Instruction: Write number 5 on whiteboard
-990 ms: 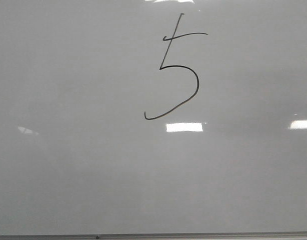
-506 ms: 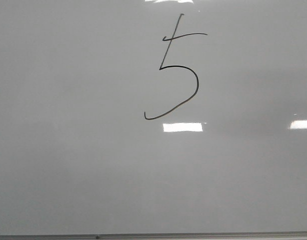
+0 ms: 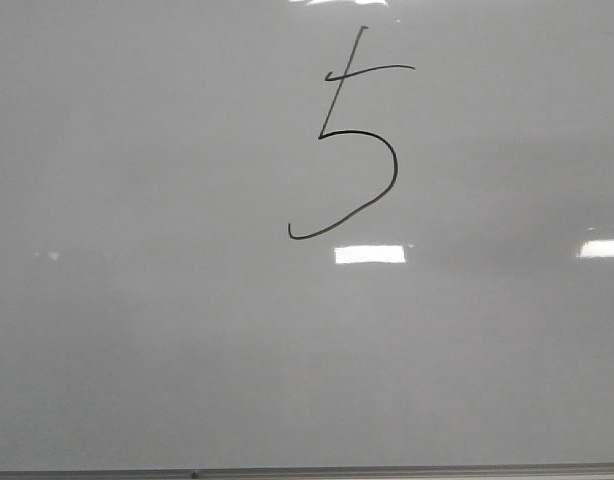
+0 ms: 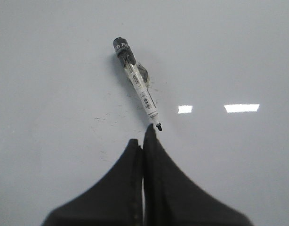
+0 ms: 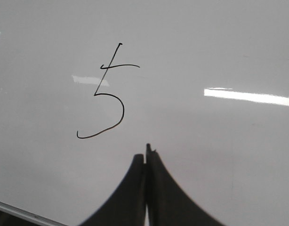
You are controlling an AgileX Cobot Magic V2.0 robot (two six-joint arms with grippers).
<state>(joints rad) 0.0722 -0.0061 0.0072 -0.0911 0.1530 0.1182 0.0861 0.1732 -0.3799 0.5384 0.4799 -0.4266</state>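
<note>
1. Left gripper [image 4: 143, 134] sits nearest in the left wrist view, fingers pressed flat together with nothing between them, pointing out over the whiteboard [image 4: 238, 56].
2. Just past its tips a marker [image 4: 137, 84] lies on the board, uncapped nib end nearly at the fingertips, barrel angled away.
3. Right gripper [image 5: 147, 153] looks the same: jaws closed tight, holding nothing, aimed over the board.
4. A bit beyond and off to one side is the number 5 [image 5: 107, 96], thin black line.
5. Front view: the digit sits in the upper middle, metal edge strip [image 3: 307, 472] along the bottom.
</note>
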